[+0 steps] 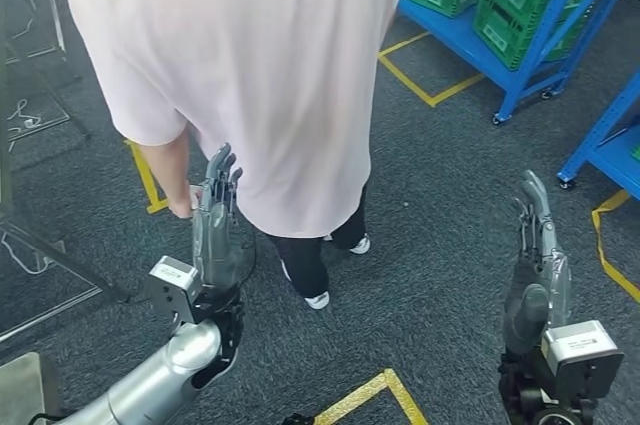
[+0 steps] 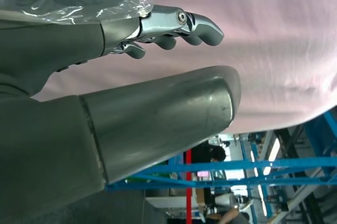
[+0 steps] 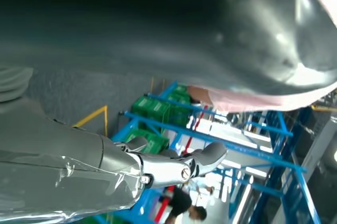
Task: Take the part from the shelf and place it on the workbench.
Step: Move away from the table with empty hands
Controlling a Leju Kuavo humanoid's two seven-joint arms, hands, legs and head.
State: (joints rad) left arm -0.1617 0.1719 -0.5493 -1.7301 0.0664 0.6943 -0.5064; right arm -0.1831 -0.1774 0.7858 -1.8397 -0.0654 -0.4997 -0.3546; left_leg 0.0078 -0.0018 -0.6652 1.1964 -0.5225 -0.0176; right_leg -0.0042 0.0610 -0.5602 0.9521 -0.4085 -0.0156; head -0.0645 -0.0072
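Observation:
My left hand (image 1: 215, 215) is raised with its fingers stretched out and nothing in it, close to a person's hand (image 1: 190, 203). In the left wrist view its fingers (image 2: 175, 26) and thumb (image 2: 167, 113) stand apart before the person's pink shirt (image 2: 278, 39). My right hand (image 1: 537, 245) is also raised, fingers straight and apart, empty. In the right wrist view its fingers (image 3: 175, 166) point toward the blue shelf (image 3: 222, 139). The blue shelf (image 1: 483, 45) with green crates (image 1: 513, 5) stands at the far right. No part can be made out.
A person in a pink shirt (image 1: 256, 65) stands right in front of me, back to me, feet (image 1: 317, 297) on the grey carpet. Yellow floor tape (image 1: 377, 390) marks zones. A second blue rack (image 1: 604, 145) is at the right edge. Metal frames (image 1: 30, 115) stand at the left.

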